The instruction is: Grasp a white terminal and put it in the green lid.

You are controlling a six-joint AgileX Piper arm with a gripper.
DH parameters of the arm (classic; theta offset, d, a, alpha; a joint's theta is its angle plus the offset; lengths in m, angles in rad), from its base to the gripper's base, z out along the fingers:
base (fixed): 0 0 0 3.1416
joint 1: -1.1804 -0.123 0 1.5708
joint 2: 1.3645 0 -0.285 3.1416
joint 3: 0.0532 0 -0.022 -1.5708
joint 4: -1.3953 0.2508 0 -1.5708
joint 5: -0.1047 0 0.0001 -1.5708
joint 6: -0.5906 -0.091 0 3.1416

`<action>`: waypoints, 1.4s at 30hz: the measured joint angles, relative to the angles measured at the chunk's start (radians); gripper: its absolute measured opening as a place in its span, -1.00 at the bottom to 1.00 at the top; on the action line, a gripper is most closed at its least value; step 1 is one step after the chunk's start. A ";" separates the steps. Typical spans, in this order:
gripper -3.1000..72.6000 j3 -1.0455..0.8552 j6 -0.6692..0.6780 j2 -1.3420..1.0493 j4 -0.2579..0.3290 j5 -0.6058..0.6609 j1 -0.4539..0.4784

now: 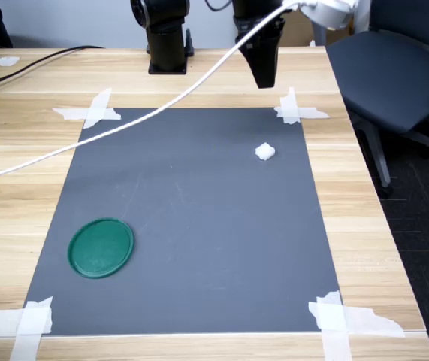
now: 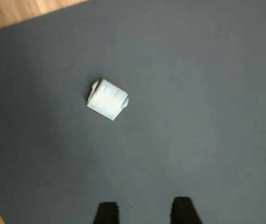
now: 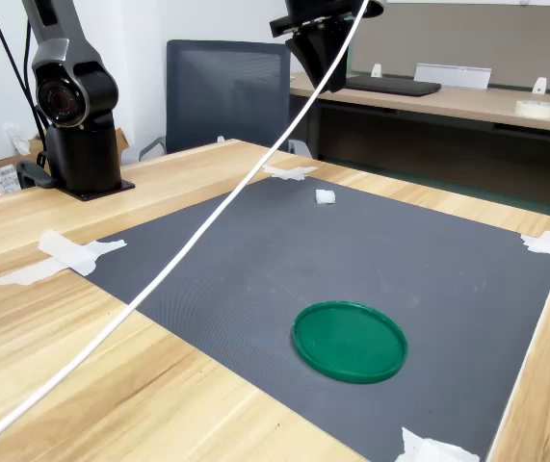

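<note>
First exterior view: gripper (image 1: 264, 77) aloft; white terminal (image 1: 265, 152) below it on the grey mat (image 1: 199, 226), green lid (image 1: 101, 247) well apart.
Wrist view: fingertips (image 2: 107, 212) parted, empty; terminal ahead, skewed. Advised: centre, rotate, then descend.
Second exterior view: terminal (image 3: 326, 197) beneath gripper (image 3: 325, 77).

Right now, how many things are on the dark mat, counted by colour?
White: 1, the small white block
Green: 1, the round green lid
Total: 2 on the mat
</note>
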 joint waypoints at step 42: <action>0.84 0.006 0.002 0.185 -0.102 -0.029 -0.090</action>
